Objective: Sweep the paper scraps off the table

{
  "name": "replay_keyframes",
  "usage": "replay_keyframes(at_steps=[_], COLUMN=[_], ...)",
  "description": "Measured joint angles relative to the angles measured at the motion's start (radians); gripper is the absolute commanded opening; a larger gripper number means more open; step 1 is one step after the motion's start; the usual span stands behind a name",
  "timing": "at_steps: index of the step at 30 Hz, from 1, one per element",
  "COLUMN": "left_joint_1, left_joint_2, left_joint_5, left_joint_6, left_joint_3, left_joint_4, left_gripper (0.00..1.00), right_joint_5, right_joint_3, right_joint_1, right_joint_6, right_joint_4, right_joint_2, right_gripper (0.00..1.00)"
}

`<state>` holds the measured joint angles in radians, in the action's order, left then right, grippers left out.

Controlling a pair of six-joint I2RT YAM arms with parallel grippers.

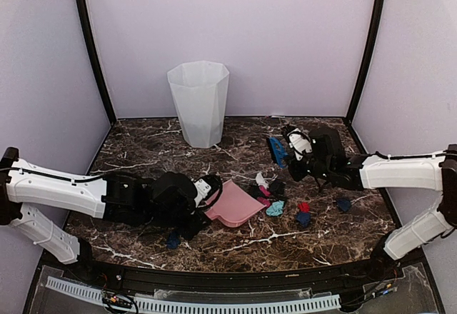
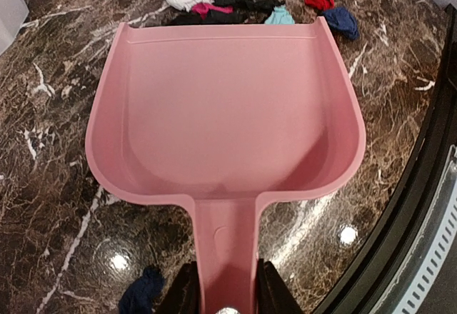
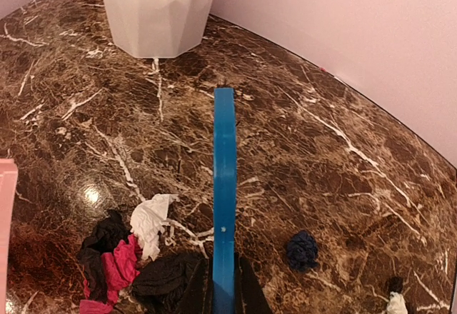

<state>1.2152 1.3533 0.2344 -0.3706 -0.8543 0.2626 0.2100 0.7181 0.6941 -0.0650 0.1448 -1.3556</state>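
My left gripper (image 2: 227,294) clamps the handle of the pink dustpan (image 2: 221,114); my right gripper (image 3: 223,289) pinches the blue brush (image 3: 224,171) near the paper scraps (image 1: 275,201).

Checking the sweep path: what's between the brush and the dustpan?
A clump of paper scraps, black, magenta and white, sits between the brush and the dustpan edge. Clearest in the right wrist view.
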Motion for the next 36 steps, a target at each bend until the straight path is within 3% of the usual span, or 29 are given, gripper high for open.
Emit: replay_keyframes(at_steps=[9, 21, 29, 36], left_joint_1=[0.012, 0.012, 0.011, 0.006], left_joint_2=[0.117, 0.286, 0.363, 0.383], left_joint_5=[-0.004, 0.020, 0.042, 0.046], left_joint_6=[-0.003, 0.009, 0.011, 0.012], left_joint_3=[-0.083, -0.184, -0.245, -0.256], left_joint_4=[0.142, 0.165, 0.164, 0.156], left_gripper=[0.00, 0.00, 0.00, 0.00], right_joint_5=[-0.109, -0.222, -0.294, -0.405], right_joint_3=[0.057, 0.084, 0.097, 0.078], right_joint_1=[-0.004, -0.007, 0.021, 0.053], right_joint_6=[-0.111, -0.165, -0.134, 0.003], right_joint_4=[-0.014, -0.014, -0.080, -0.096], right_joint_2=[-0.110, -0.237, -0.226, -0.150], right_gripper=[0.00, 0.00, 0.00, 0.00])
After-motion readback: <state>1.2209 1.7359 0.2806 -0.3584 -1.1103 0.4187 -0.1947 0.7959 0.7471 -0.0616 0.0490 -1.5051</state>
